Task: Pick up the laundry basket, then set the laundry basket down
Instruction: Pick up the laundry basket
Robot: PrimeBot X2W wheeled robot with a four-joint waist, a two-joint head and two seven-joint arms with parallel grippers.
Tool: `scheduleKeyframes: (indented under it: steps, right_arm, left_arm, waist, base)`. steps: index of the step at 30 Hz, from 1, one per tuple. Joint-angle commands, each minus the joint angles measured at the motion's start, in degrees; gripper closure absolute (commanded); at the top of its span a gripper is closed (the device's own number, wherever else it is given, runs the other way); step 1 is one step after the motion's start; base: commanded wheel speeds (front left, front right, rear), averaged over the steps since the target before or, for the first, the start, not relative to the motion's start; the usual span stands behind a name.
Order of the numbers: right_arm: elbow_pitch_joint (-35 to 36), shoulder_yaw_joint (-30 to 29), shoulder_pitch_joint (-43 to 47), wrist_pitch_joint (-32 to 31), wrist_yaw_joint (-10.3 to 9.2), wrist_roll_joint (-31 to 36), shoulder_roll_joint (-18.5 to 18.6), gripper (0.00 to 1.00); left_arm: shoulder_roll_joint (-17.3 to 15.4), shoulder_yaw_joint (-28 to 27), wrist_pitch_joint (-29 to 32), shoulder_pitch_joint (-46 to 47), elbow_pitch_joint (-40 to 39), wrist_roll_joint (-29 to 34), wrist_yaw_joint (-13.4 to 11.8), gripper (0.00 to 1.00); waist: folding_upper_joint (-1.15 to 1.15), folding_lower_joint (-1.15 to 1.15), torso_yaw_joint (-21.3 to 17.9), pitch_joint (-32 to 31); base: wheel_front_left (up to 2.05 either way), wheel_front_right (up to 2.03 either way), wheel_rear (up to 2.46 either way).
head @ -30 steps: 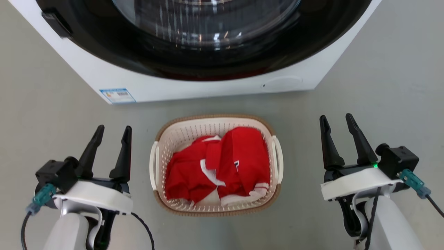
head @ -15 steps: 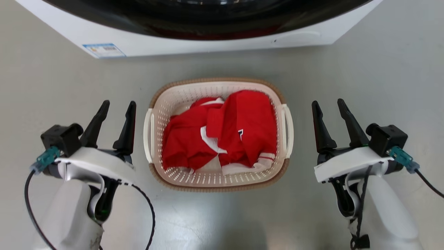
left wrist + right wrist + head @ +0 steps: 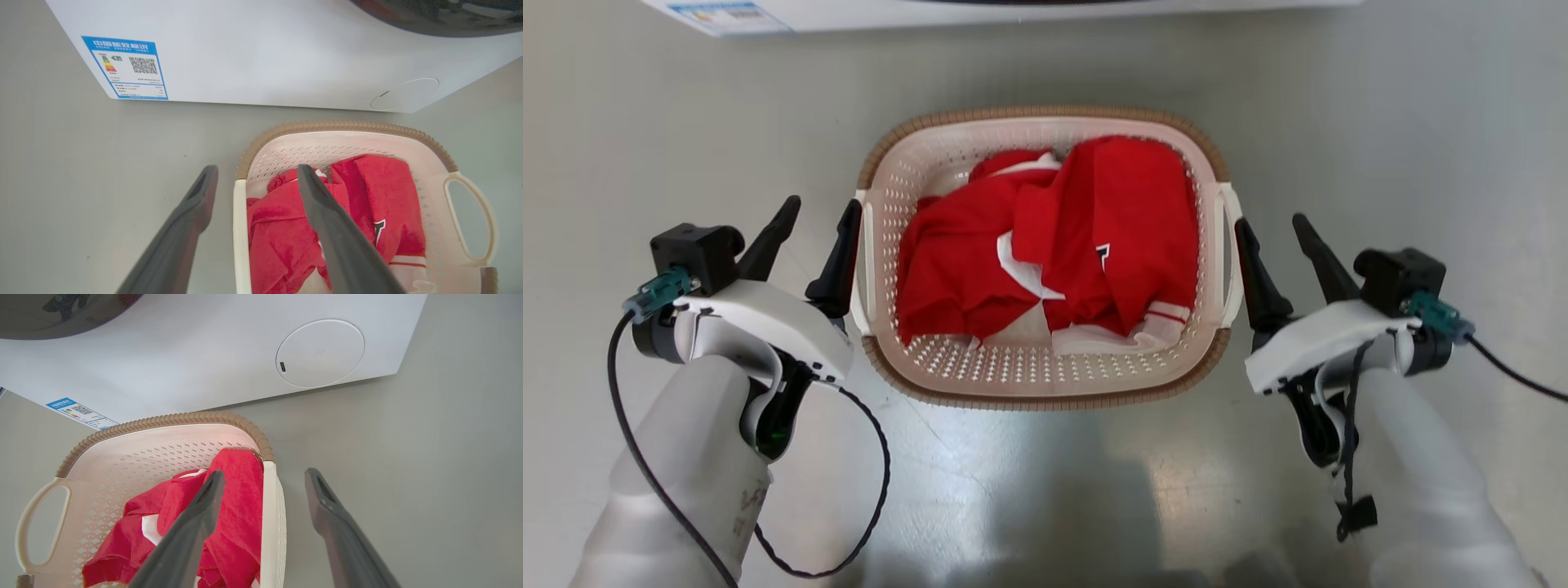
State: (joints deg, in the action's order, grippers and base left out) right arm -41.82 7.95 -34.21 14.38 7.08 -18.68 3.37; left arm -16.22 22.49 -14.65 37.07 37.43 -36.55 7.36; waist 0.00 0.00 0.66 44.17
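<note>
The grey floor [image 3: 1029, 490] is shiny. The left gripper [image 3: 823, 204] and the right gripper [image 3: 1269, 220] are both wide open and hold nothing. Each is just beside a side handle of the basket [image 3: 1045, 384]; I cannot tell if they touch. The basket sits on the floor between them, its long way going left to right, open side up. Red clothes [image 3: 1094, 245] hide its bottom. Farther off stands a white washer [image 3: 261, 53] with a blue label [image 3: 124, 67], cut off at the top.

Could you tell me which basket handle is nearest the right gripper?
The handle on the basket's right side, beside the right gripper; the other handle is by the left gripper.
</note>
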Motion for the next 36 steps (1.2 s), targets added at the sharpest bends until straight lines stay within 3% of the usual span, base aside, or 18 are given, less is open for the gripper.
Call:
scheduleKeyframes:
  steps: [1,22,23,24,25,27,28,29,31,32,36]
  right_arm:
    - [0.07,1.65,0.27,0.62,0.41,-0.49,-0.49,0.0]
    - [-11.95,10.45,-10.54,0.62,0.41,-4.6,-0.49,0.0]
    - [-12.12,10.7,-10.74,0.62,0.41,-4.77,-0.49,0.12]
    - [-12.27,10.94,-10.93,0.62,0.41,-4.95,-0.49,0.4]
    - [-12.39,11.18,-11.1,0.62,0.41,-5.12,-0.49,0.56]
    - [-12.63,11.56,-11.4,0.62,0.41,-5.41,-0.49,0.76]
    - [-12.74,11.71,-11.54,0.62,0.41,-5.53,-0.49,0.8]
    - [-12.84,11.85,-11.66,0.62,0.41,-5.63,-0.49,0.87]
    - [-13.03,12.13,-11.83,0.62,0.41,-5.81,-0.49,1.0]
    - [-13.16,12.29,-11.91,0.62,0.41,-5.91,-0.49,1.0]
    - [-13.59,12.77,-12.22,0.62,0.41,-6.17,-0.49,1.0]
  left_arm:
    - [-2.02,-0.89,-0.35,0.65,-0.01,-0.79,0.13,0.0]
    - [-3.69,16.26,-0.35,11.41,13.05,-12.27,0.13,0.0]
    - [-3.77,16.91,-0.35,11.65,13.3,-12.71,0.13,0.0]
    - [-3.87,17.46,-0.35,11.88,13.47,-13.09,0.13,0.0]
    - [-3.96,17.96,-0.35,12.09,13.58,-13.41,0.13,0.01]
    - [-4.06,18.87,-0.35,12.39,13.78,-14.09,0.13,0.26]
    - [-4.1,19.24,-0.35,12.51,13.88,-14.44,0.13,0.48]
    - [-4.13,19.59,-0.35,12.61,13.98,-14.79,0.13,0.58]
    - [-4.18,20.42,-0.35,12.74,14.33,-15.61,0.13,0.92]
    - [-4.21,20.84,-0.35,12.83,14.49,-16.0,0.13,1.0]
    - [-4.39,22.43,-0.35,13.03,14.89,-17.58,0.13,1.0]
  waist:
    - [0.0,0.0,0.11,1.6]
    - [0.0,0.0,-0.46,10.62]
    - [0.0,0.0,-0.46,10.7]
    - [0.0,0.0,-0.47,10.77]
    - [0.0,0.0,-0.46,10.81]
    - [0.0,0.0,-0.39,10.85]
    - [0.0,0.0,-0.36,10.84]
    - [0.0,0.0,-0.35,10.82]
    - [0.0,0.0,-0.36,10.75]
    - [0.0,0.0,-0.37,10.67]
    - [0.0,0.0,-0.5,9.94]
  base:
    - [0.0,0.0,0.0]
    - [0.0,0.0,0.0]
    - [0.0,0.0,0.0]
    - [0.0,0.0,0.0]
    - [0.0,0.0,0.0]
    - [0.0,0.0,0.0]
    - [0.0,0.0,0.0]
    - [0.0,0.0,0.0]
    - [0.0,0.0,0.0]
    - [0.0,0.0,0.0]
    - [0.0,0.0,0.0]
